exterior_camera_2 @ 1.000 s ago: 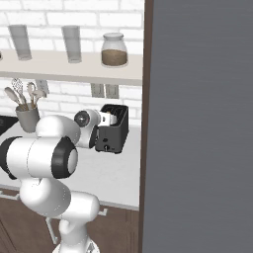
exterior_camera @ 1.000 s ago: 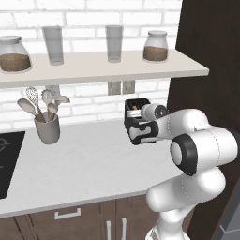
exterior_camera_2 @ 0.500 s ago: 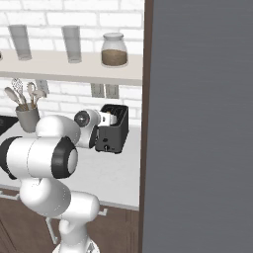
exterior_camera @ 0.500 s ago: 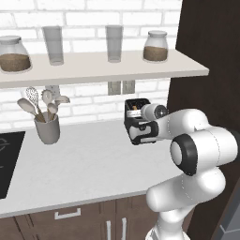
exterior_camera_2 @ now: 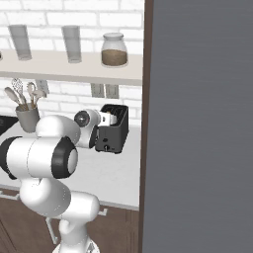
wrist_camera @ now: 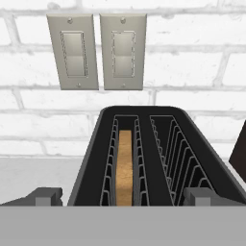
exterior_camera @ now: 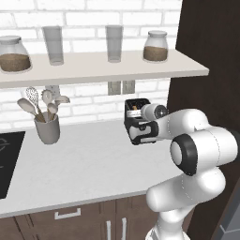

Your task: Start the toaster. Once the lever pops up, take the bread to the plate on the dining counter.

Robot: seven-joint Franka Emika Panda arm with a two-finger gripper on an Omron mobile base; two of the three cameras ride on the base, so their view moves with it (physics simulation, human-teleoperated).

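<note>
The dark grey toaster (exterior_camera: pixel 136 106) stands at the back of the pale worktop against the brick wall, also seen as the toaster (exterior_camera_2: pixel 116 132). In the hand view I look down into the toaster (wrist_camera: pixel 161 153) from close above. The golden-brown bread (wrist_camera: pixel 125 166) stands deep in its left slot; the right slot is empty. My gripper (wrist_camera: pixel 124 197) is open, its fingertips (wrist_camera: pixel 46 196) spread narrower than the toaster's near end, touching nothing. In both base views my forearm reaches to the toaster's front and hides part of it. The plate and the dining counter are out of view.
Two wall switches (wrist_camera: pixel 96 51) sit on the brick behind the toaster. A grey utensil pot (exterior_camera: pixel 47 127) and a black hob (exterior_camera: pixel 6 159) are to the left on the worktop (exterior_camera: pixel 84 164). A shelf (exterior_camera: pixel 103 68) with jars and glasses hangs overhead. A dark tall cabinet (exterior_camera: pixel 211 65) stands at right.
</note>
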